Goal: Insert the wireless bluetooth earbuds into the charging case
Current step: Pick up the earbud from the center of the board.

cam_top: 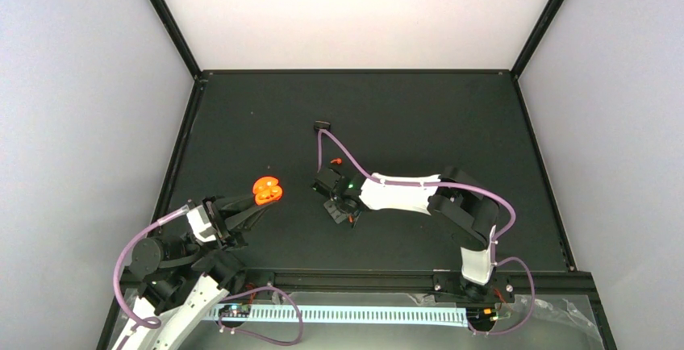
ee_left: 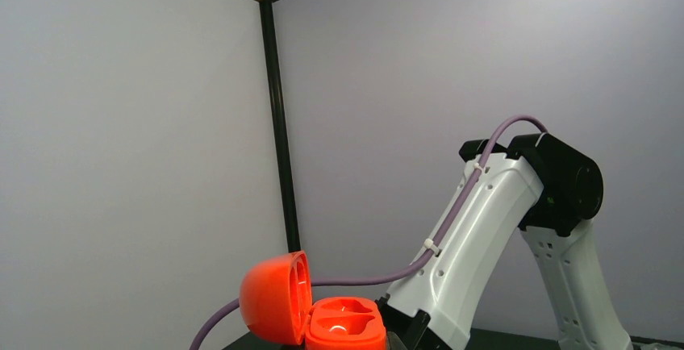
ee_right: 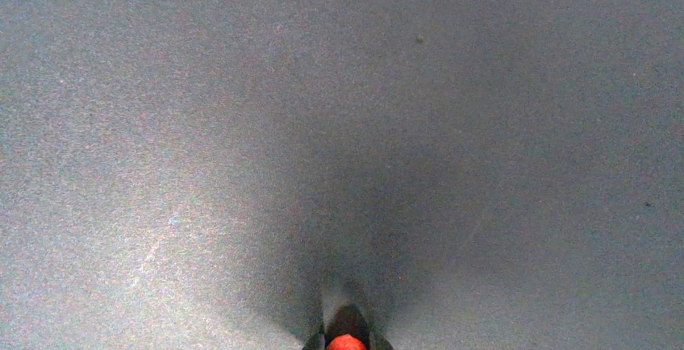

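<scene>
The charging case [cam_top: 268, 191] is a round red-orange clamshell, open, held off the table at the tip of my left gripper [cam_top: 260, 202], which is shut on it. The left wrist view shows its lid [ee_left: 274, 297] swung up to the left and its base [ee_left: 347, 327] with two moulded hollows facing up. My right gripper [cam_top: 344, 208] points down at the table to the right of the case. In the right wrist view its fingertips [ee_right: 347, 340] pinch a small red-orange earbud [ee_right: 347, 343] just above the mat. A second tiny orange earbud [cam_top: 335, 161] lies on the mat behind the right gripper.
A small black boxy object [cam_top: 323, 125] lies on the dark mat at mid-back, with the right arm's purple cable running near it. The right arm's white link [ee_left: 476, 237] stands well to the right of the case. Grey walls and black frame posts enclose the mat.
</scene>
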Motion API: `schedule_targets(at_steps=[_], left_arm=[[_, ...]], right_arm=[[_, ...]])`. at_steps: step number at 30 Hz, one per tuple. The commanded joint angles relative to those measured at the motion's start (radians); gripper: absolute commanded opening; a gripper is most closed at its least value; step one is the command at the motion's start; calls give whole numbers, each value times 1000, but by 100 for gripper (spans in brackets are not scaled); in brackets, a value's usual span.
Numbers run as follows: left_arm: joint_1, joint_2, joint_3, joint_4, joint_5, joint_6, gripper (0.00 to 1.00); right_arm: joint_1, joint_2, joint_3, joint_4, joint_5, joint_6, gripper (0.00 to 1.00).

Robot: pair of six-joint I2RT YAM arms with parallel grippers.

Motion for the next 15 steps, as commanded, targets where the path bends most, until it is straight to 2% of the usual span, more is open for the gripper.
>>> schedule_targets(at_steps=[1,6,15], left_arm=[[-3,-62,1,4,17,-1,2],[-3,-60,-2,8,18,0,2],[-3,-28,5,48,25,-8,2]], right_arm=[[-5,0,3,-33,14,1,10],[-5,-32,-2,-25,31,11,7],[-6,-282,3,49,78,33,4]])
